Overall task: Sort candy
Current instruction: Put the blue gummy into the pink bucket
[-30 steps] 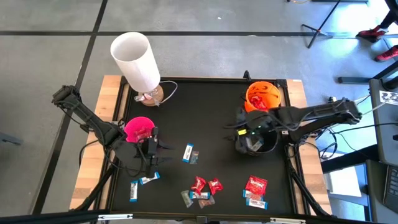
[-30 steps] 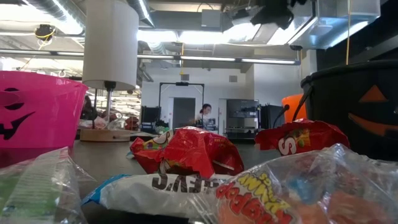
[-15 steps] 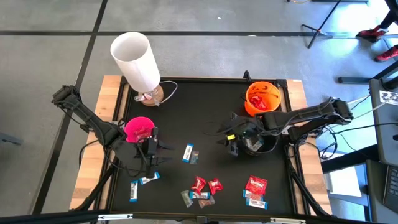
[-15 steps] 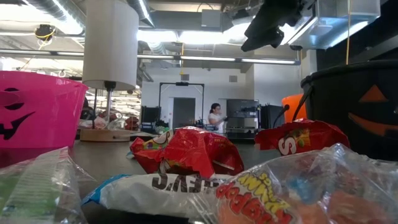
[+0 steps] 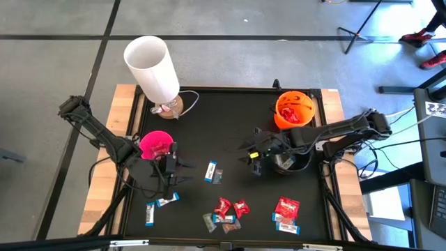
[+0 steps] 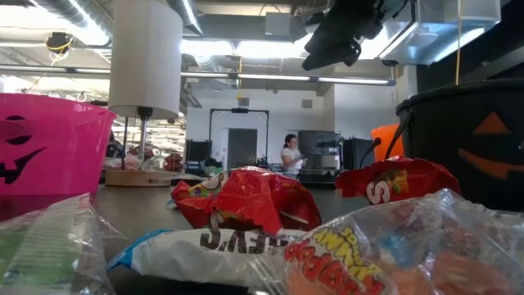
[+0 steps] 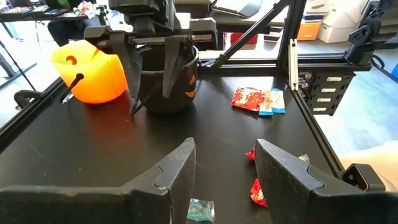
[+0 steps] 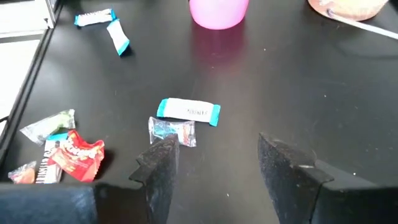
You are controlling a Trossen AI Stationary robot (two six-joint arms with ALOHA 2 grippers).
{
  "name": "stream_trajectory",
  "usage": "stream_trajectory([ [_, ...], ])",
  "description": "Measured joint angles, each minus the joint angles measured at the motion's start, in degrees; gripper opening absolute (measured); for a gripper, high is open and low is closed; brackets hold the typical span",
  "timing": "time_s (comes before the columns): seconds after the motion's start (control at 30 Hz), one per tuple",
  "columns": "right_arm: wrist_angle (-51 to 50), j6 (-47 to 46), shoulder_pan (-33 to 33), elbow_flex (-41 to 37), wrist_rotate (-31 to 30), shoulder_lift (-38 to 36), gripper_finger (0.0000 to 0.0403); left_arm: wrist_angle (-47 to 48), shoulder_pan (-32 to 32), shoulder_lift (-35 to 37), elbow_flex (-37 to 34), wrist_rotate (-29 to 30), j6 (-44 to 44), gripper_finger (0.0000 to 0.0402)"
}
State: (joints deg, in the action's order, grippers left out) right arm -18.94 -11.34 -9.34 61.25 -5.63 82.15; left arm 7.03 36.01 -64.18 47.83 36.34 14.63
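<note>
Black table (image 5: 230, 125) carries the candy (image 5: 223, 208), most of it scattered along the front edge. The right gripper (image 5: 255, 155) hangs with fingers apart, empty, near the black bowl (image 5: 293, 162) and aimed at the blue-and-white pair (image 8: 185, 110) mid-table, probably its next pick. The left gripper (image 5: 174, 169) waits with fingers apart beside the pink bowl (image 5: 156, 145).

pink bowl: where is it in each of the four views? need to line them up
High view: pink bowl at the table's left side, beside the left gripper.
Low view: far left, large and close.
Left wrist view: not in it.
Right wrist view: top centre, beyond the open right gripper.
Shared landmark: the blue-and-white candy mid-table.
</note>
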Motion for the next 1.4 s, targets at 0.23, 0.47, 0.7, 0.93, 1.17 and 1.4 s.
stream_trajectory([
  [0.23, 2.92, 1.29, 0.00, 0.00, 0.11, 2.84, 0.0216, -0.06, 0.00, 0.00, -0.02, 0.15, -0.20, 0.0155],
  [0.47, 6.79, 2.83, -0.01, 0.00, 0.22, 4.96, 0.0216, -0.17, 0.00, 0.01, 0.00, 1.06, -0.17, 0.0155],
  [0.7, 8.27, 2.90, 0.00, 0.00, 0.25, 5.14, 0.0216, -0.15, 0.00, 0.02, 0.00, 1.07, -0.15, 0.0155],
  [0.93, 10.37, 4.14, 0.00, 0.00, 0.25, 5.35, 0.0216, 0.17, 0.00, 0.01, -0.01, 1.07, -0.17, 0.0155],
  [1.17, 13.54, 4.31, 0.00, 0.00, 0.25, 5.40, 0.0216, 0.58, 0.00, -1.19, 0.00, 1.07, -0.01, 0.0155],
  [1.4, 14.56, 4.35, 0.00, 0.00, 0.25, 5.40, 0.0216, 0.41, -0.29, -7.69, 0.00, -0.12, 0.60, 0.0155],
])
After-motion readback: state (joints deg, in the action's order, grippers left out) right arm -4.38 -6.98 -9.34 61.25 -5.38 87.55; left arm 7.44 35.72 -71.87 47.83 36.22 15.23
